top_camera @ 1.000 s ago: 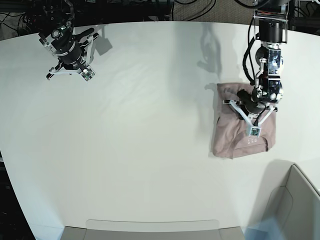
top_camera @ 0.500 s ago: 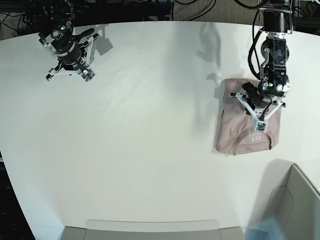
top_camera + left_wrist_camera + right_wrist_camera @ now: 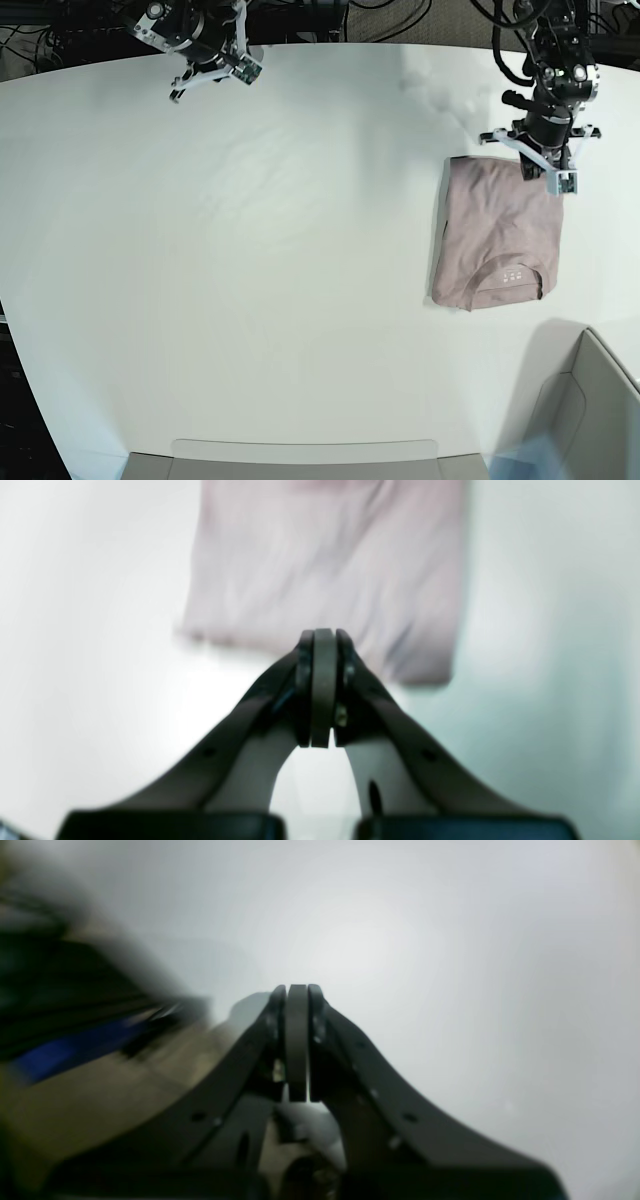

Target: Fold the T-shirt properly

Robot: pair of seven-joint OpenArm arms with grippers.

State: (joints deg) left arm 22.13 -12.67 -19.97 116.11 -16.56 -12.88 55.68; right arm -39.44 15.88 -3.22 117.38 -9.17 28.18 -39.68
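— White table (image 3: 250, 300) fills nearly the whole base view. Where does the T-shirt (image 3: 497, 235) sit?

— Toward that view's right side, folded into a compact rectangle, collar and pale label at its near edge. The left gripper (image 3: 557, 180) is at its far right corner; whether it touches the cloth I cannot tell from there.

— Does the left wrist view settle that?

— Partly. It shows the left gripper (image 3: 323, 690) with its fingers pressed flat together and nothing between them, and the T-shirt (image 3: 325, 575) as a blurred pink shape beyond the tips. The collar side is out of that picture.

— And the other arm?

— In the base view the right gripper (image 3: 212, 72) sits at the table's far edge, well apart from the shirt. Its own camera shows the right gripper (image 3: 297, 1040) clamped on nothing, over bare white surface, with blurred dark and blue clutter off to the left, which the base view shows only as dark equipment past the table.
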